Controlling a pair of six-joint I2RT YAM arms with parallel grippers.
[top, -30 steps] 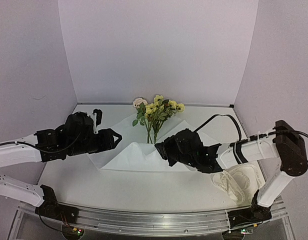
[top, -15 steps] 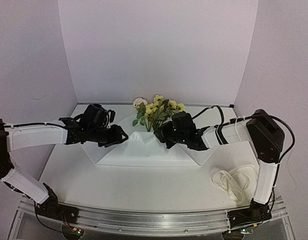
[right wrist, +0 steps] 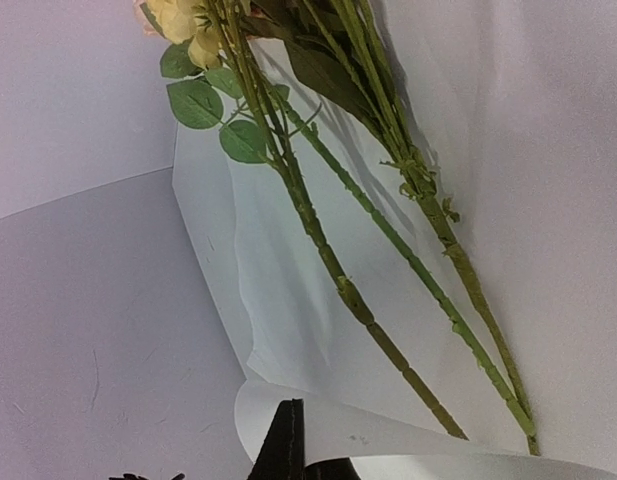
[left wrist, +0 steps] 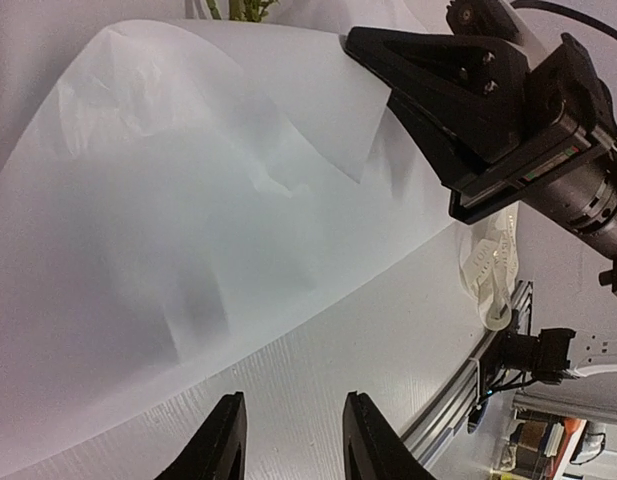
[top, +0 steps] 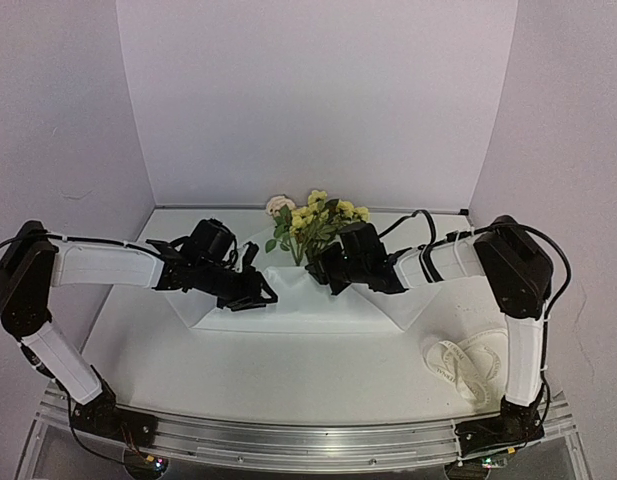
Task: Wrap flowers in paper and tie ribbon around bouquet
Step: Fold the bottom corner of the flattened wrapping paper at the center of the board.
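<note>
The flowers (top: 313,222) lie at the back of the table with their long green stems (right wrist: 388,250) on the white paper (top: 308,305). My right gripper (top: 323,277) sits at the stem ends. Its jaws are shut on a folded-over edge of the paper (right wrist: 408,430), seen at my right gripper (right wrist: 288,425) in the right wrist view. My left gripper (top: 267,296) hovers low by the paper's front left part. In its own view my left gripper (left wrist: 293,430) is open, with only bare table between the fingers, and the paper (left wrist: 188,200) lies just beyond. The ribbon (top: 473,365) lies coiled at the front right.
White walls close in the table on three sides. A metal rail (top: 308,440) runs along the near edge. The right arm's white link (top: 458,262) reaches over the paper's right corner. The ribbon (left wrist: 491,265) shows near the rail in the left wrist view.
My left gripper has reached right along the paper's front edge and its jaws have narrowed. My right gripper has carried the paper fold back and left toward the stems.
</note>
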